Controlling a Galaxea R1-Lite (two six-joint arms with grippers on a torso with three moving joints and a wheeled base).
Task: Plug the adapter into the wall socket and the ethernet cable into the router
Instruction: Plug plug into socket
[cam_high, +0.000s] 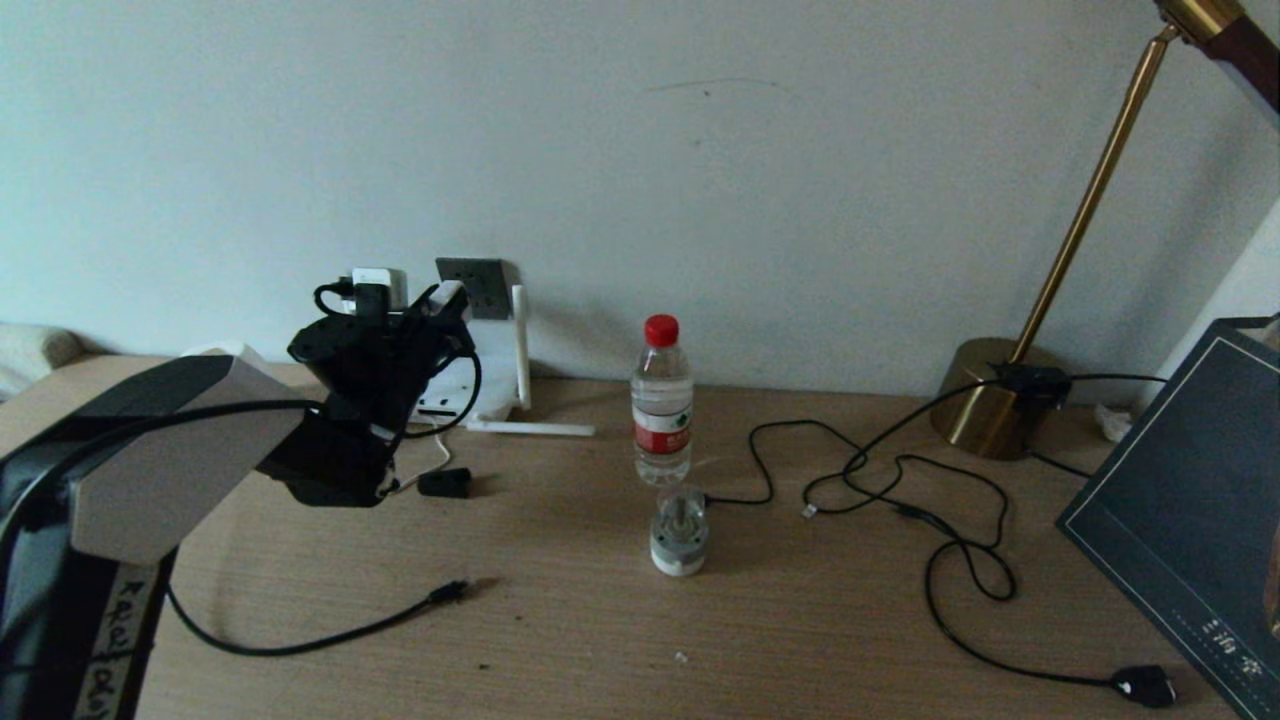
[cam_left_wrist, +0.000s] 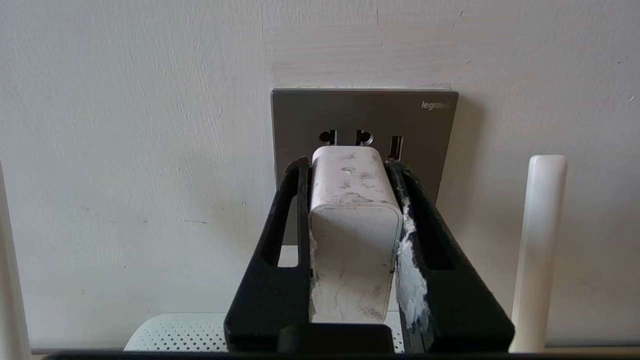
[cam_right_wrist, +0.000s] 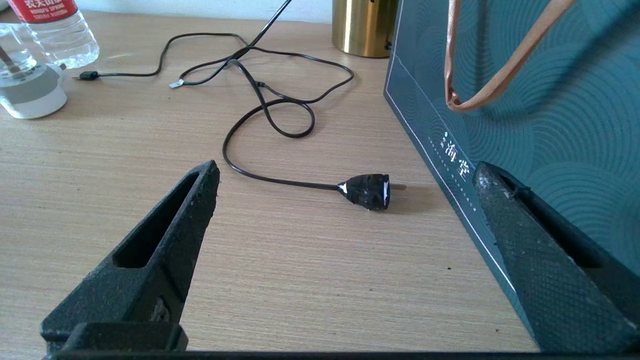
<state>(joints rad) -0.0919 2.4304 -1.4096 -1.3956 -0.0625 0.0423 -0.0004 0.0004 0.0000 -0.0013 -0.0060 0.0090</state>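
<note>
My left gripper (cam_left_wrist: 346, 164) is shut on the white adapter (cam_left_wrist: 355, 225). The adapter's far end sits at the dark grey wall socket (cam_left_wrist: 430, 145), just under its upper two pin holes; its pins are hidden. In the head view this gripper (cam_high: 450, 300) is at the socket (cam_high: 475, 287) above the white router (cam_high: 470, 395), which has one antenna (cam_high: 519, 345) upright. The thin black ethernet cable (cam_high: 300, 640) lies on the table at front left with its connector (cam_high: 455, 590) free. My right gripper (cam_right_wrist: 346, 171) hangs open over bare table, holding nothing.
A water bottle (cam_high: 661, 400) and a small grey-white device (cam_high: 679, 545) stand mid-table. A brass lamp (cam_high: 990, 400), a dark teal bag (cam_high: 1190, 520) and a looped black cable with a chunky plug (cam_high: 1145, 686) fill the right. A black block (cam_high: 445, 483) lies near the router.
</note>
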